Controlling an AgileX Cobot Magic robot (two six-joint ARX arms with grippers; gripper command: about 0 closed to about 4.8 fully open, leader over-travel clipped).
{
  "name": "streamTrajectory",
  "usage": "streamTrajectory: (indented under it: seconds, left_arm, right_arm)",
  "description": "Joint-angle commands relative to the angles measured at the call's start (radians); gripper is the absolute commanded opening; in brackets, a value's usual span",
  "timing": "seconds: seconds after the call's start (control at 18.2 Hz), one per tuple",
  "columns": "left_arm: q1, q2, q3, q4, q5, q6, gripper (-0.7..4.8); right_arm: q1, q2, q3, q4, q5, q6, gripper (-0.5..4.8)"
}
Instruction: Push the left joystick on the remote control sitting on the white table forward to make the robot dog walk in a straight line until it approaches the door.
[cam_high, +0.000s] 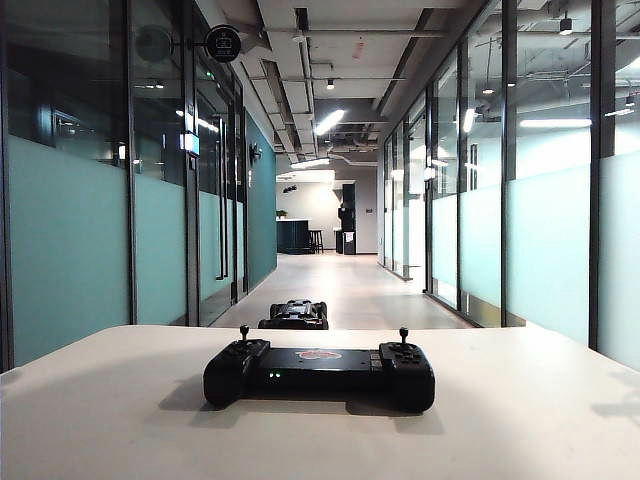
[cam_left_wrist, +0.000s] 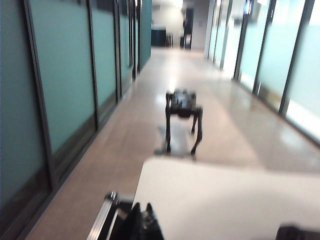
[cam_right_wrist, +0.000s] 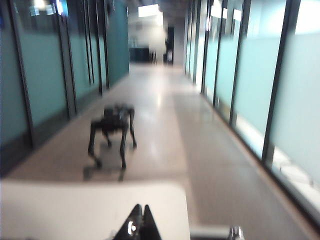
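Bright ceiling strips, floor glare, soft tabletop shadows; both wrist views blurred, exterior view sharp.

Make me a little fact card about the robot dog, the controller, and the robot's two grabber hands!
remote control: lies flat on the white table, nothing touching it
left joystick: upright, untouched
robot dog: standing on all four legs on the corridor floor, just past the table's far edge
corridor: long, glass walls on both sides
left gripper: shut, fingertips together, near the table's edge, not in the exterior view
right gripper: shut, fingertips together, over the table's near edge, holding nothing
task: not yet started
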Motion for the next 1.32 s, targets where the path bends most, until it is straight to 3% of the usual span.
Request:
streamTrajectory:
  seconds: [0.05, 0.49, 0.66, 0.88, 1.1, 1.32]
  left_arm:
    - [-0.002, 0.02, 0.029, 0.015, 0.007, -0.006, -0.05]
    - [-0.002, 0.326, 0.132, 0.142, 0.082, -0.007, -0.05]
    - [-0.003, 0.478, 0.173, 0.214, 0.123, -0.054, -0.05]
    - [-0.048, 0.686, 0.266, 0.259, 0.122, -0.055, -0.05]
    - [-0.135, 0.885, 0.334, 0.313, 0.115, -0.055, -0.05]
    - [-0.181, 1.094, 0.409, 0.336, 0.149, -0.055, -0.05]
  right_arm:
    - [0.001, 0.057, 0.068, 0.011, -0.002, 0.0, -0.06]
    - [0.002, 0.365, 0.232, 0.069, -0.095, 0.001, -0.06]
    - [0.018, 0.451, 0.233, 0.16, -0.139, 0.001, -0.06]
    - [0.154, 0.567, 0.233, 0.203, -0.068, 0.001, -0.06]
    - [0.334, 0.711, 0.233, 0.245, 0.095, 0.002, -0.06]
    - [0.441, 0.922, 0.233, 0.374, 0.114, 0.055, -0.06]
